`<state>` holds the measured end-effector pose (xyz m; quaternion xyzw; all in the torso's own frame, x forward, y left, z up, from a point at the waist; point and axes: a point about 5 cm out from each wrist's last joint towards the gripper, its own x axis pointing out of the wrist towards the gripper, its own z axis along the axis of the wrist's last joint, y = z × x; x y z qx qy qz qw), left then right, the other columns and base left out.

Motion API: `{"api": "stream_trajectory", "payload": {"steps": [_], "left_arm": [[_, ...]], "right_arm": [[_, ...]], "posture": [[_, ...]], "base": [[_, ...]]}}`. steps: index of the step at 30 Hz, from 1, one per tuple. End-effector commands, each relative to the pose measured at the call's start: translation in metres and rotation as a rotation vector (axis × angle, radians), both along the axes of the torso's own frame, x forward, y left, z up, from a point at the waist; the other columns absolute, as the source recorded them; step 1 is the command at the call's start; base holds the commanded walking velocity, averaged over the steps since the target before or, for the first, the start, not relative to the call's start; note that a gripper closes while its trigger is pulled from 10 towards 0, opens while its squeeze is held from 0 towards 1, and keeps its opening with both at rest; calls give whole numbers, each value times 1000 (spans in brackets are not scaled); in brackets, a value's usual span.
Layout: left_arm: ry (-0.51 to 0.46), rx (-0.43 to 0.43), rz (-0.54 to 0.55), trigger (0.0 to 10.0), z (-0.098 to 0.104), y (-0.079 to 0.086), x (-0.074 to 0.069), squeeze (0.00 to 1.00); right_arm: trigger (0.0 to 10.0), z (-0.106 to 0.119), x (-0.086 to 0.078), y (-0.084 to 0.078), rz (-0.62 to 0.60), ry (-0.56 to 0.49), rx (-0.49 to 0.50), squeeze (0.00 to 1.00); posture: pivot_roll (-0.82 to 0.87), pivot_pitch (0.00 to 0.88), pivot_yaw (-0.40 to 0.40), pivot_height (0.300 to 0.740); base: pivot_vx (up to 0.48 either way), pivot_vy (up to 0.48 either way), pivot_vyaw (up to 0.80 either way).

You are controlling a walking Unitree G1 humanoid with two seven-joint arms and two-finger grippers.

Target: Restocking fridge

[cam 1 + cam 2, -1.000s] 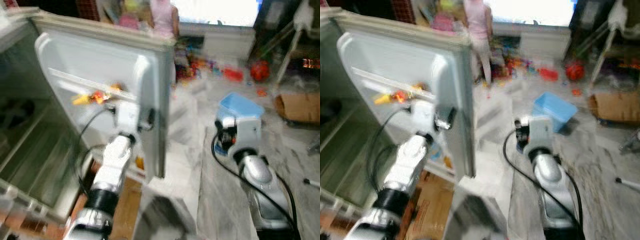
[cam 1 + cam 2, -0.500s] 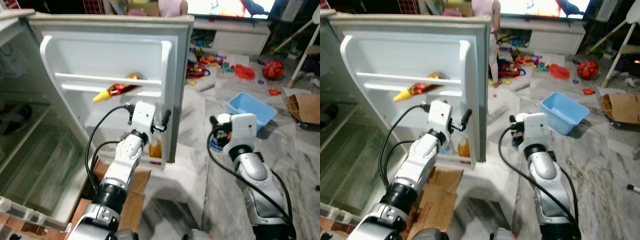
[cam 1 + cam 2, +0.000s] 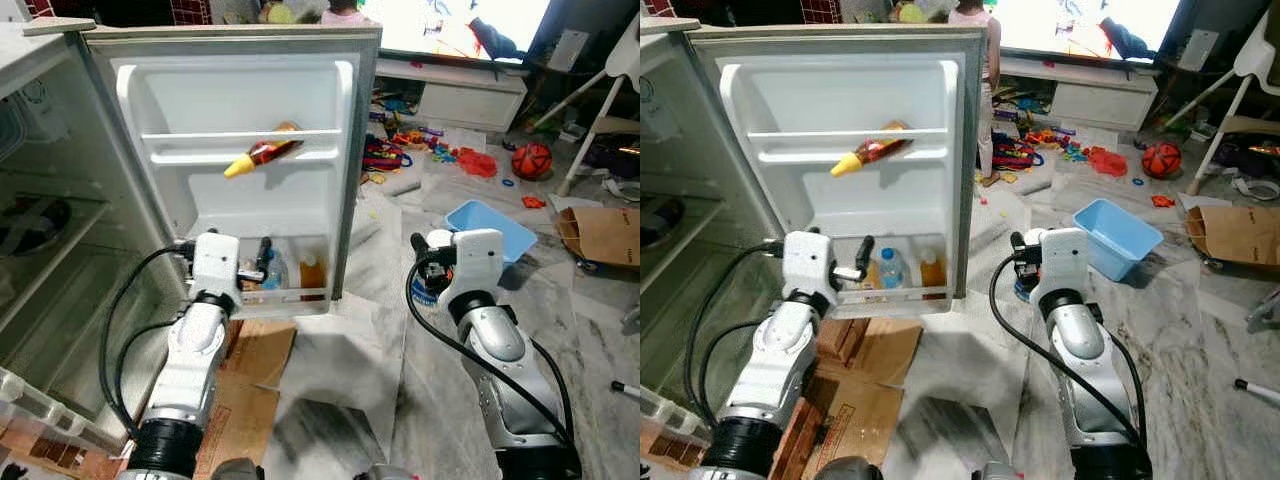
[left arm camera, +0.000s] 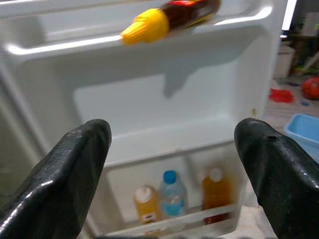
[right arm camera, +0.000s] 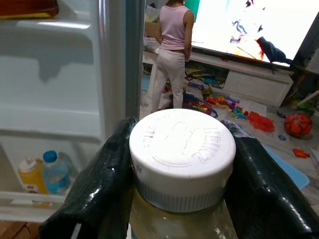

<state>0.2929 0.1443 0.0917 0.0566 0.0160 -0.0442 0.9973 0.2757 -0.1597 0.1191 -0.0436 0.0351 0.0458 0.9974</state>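
The fridge door [image 3: 240,160] stands open, its inner face toward the robot. On its upper rail a sauce bottle with a yellow cap [image 3: 262,156] lies tilted, cap end lower and pointing toward the fridge body. In the door's bottom bin three bottles stand upright side by side: a white-capped juice bottle [image 4: 146,210], a blue-capped water bottle [image 4: 170,199] and an amber bottle with a white cap [image 4: 215,193]. The left tool [image 3: 855,262] is raised just in front of that bottom bin, fingers [image 4: 75,169] spread wide with nothing between them, apart from the bottles. The right tool [image 5: 179,174] is held on the open-floor side of the door's outer edge, away from the shelves, and is clamped on a jar with a white lid [image 5: 182,152], one finger on each side just below the lid; the jar's contents look pale, though too little of the body shows to be sure. Beyond the door, a blue tub [image 3: 490,226] sits on the marble floor [image 3: 420,380], toys are scattered farther back, and a person in a pink top [image 5: 172,59] stands facing a bright screen [image 5: 249,25].
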Motion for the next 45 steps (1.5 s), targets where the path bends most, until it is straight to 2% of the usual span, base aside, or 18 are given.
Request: {"api": "stream_trajectory", "payload": {"steps": [1, 2, 7, 11, 20, 35, 40, 45], "left_arm": [[-15, 12, 30, 10000, 5, 6, 0, 0], [-27, 13, 66, 10000, 8, 12, 0, 0], [-28, 14, 114, 10000, 11, 19, -5, 0], [-16, 21, 118, 10000, 9, 18, -10, 0], [-11, 33, 138, 10000, 11, 17, -9, 0], [-2, 36, 174, 10000, 13, 13, -6, 0], [15, 32, 191, 10000, 11, 15, -7, 0], [22, 44, 208, 10000, 10, 16, -7, 0]], "right_arm": [[10000, 14, 6, 6, 37, -67, 11, 0], [10000, 15, 7, 7, 52, -73, 12, 0], [10000, 16, 9, 9, 73, -82, 11, 0], [10000, 18, 12, 12, 91, -90, 11, 0], [10000, 20, 14, 17, 118, -106, 6, 0], [10000, 20, 16, 20, 134, -117, 16, 0], [10000, 20, 15, 20, 142, -125, -2, 0], [10000, 21, 15, 23, 156, -134, 0, 0]], "posture": [[19, 0, -41, 740], [20, 0, -41, 740], [26, 0, -43, 740], [31, 0, -44, 740], [30, 0, -40, 740], [33, 0, -40, 740], [34, 0, -41, 740], [39, 0, -44, 740]], "base": [[0, 0, 0], [0, 0, 0], [196, 0, 0], [374, -293, 0], [392, -271, 0], [435, 0, 0], [363, -307, 0], [305, -367, 783]]}}
